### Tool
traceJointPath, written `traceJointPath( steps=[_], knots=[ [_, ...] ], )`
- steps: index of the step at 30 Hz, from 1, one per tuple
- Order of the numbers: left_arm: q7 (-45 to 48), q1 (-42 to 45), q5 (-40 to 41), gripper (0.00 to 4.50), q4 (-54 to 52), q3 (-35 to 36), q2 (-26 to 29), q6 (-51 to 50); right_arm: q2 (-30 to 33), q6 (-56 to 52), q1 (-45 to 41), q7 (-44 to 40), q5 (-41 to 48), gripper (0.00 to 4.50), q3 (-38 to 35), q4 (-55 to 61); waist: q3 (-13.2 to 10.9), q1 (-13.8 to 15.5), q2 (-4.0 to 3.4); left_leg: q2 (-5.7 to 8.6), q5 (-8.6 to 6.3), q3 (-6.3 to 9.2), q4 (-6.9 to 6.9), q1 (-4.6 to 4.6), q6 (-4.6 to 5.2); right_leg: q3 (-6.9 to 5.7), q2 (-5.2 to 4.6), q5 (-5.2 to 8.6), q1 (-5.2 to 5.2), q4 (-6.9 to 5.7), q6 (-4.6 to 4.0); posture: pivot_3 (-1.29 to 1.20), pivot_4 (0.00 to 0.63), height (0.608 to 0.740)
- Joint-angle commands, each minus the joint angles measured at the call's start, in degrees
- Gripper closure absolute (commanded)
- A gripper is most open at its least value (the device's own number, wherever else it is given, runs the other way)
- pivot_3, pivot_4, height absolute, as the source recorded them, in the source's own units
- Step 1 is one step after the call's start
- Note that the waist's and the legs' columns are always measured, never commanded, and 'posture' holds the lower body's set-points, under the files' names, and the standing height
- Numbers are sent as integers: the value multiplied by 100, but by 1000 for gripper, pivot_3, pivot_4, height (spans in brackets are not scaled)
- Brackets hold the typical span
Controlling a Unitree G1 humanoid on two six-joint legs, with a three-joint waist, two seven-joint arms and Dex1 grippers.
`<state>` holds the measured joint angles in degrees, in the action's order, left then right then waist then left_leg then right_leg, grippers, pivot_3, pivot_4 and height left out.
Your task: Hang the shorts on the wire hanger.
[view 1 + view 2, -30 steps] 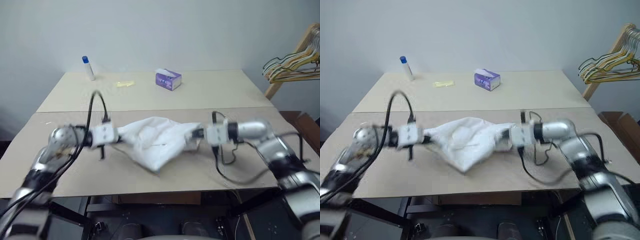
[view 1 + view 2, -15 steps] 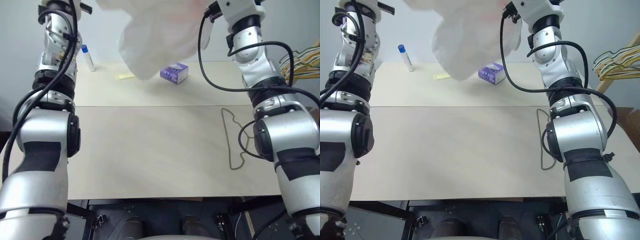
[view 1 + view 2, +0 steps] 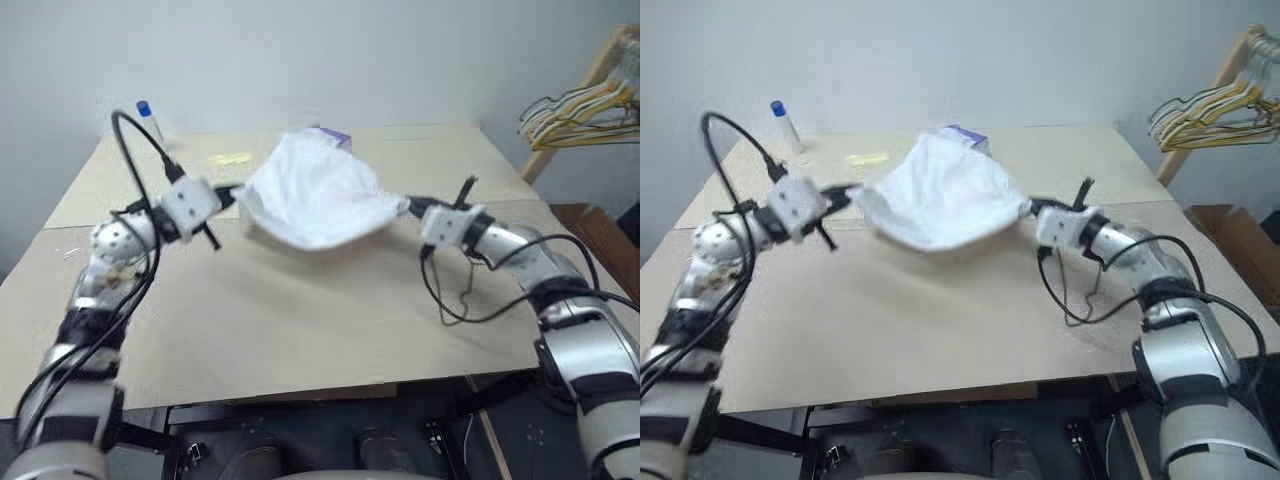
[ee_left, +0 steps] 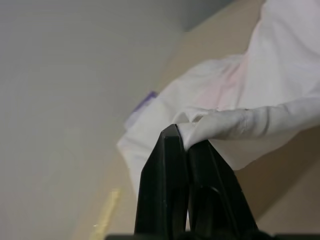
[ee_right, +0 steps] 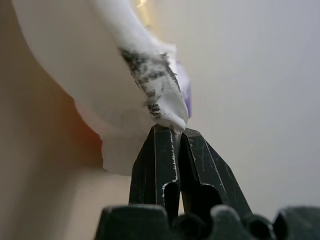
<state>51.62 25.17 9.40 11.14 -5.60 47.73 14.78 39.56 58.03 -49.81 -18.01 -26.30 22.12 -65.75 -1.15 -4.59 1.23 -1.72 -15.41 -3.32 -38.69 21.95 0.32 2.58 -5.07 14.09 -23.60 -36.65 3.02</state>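
The white shorts (image 3: 315, 198) hang stretched between my two grippers, a little above the beige table (image 3: 280, 330). My left gripper (image 3: 232, 192) is shut on one end of the cloth; in the left wrist view its fingertips (image 4: 187, 137) pinch a rolled edge of the shorts (image 4: 280, 75). At the other end my right gripper (image 3: 408, 208) is shut on the cloth, and its black tips (image 5: 177, 130) clamp a dark-marked corner of the shorts (image 5: 75, 60). A thin stretch of the wire hanger (image 3: 467, 290) lies on the table under my right forearm, mostly hidden.
A purple tissue box (image 3: 335, 136) sits just behind the shorts. At the table's far left stand a white bottle with a blue cap (image 3: 148, 118) and a yellow scrap (image 3: 230, 158). A bunch of coloured hangers (image 3: 578, 105) hangs on a wooden rack at the right.
Half a second ago both arms held the shorts high overhead; both have come down, and the shorts now hang spread just above the table. The head camera's view has shifted too.
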Motion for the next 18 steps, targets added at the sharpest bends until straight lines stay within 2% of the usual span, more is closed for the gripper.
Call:
traceJointPath(
  steps=[1, 6, 12, 15, 18],
  knots=[
    [658, -637, 116, 4458, -945, -114, 389, -566, 106, 203, 122, 317, -507, 4500, 200, 308, -5, -3, -2, 0, -11, -4, 0, -36, 20, -1, 0, 1, 32, 12, -1, 74, 0, 740],
    [1424, -1451, 146, 4458, -1786, -155, 967, -919, 216, 245, 457, 629, -864, 4500, 287, 570, -11, 60, -2, -10, -26, -15, 3, -175, 41, -2, 8, 4, 165, 35, -17, 75, 0, 740],
    [2092, -2195, 632, 4458, -2642, 88, 1419, -1248, 500, 366, 1142, 573, -766, 4500, 197, 1400, -9, 191, -1, -12, -33, -13, 3, -159, 53, 4, 8, 6, 151, 41, -15, 54, 0, 740],
    [2402, -2729, 916, 4458, -3081, 312, 1665, -1337, 754, 431, 1723, 287, -488, 4500, 129, 2091, -9, 216, -1, -15, -40, -10, 3, -146, 63, 10, 7, 9, 140, 52, -13, 53, 5, 740],
    [2512, -2960, 832, 4458, -3024, 356, 1702, -1148, 1072, 376, 2335, -246, 107, 4500, 105, 2882, -10, 250, -1, -12, -45, -11, 2, -145, 73, 10, 2, 12, 142, 56, -11, 60, 15, 740]
  ],
)
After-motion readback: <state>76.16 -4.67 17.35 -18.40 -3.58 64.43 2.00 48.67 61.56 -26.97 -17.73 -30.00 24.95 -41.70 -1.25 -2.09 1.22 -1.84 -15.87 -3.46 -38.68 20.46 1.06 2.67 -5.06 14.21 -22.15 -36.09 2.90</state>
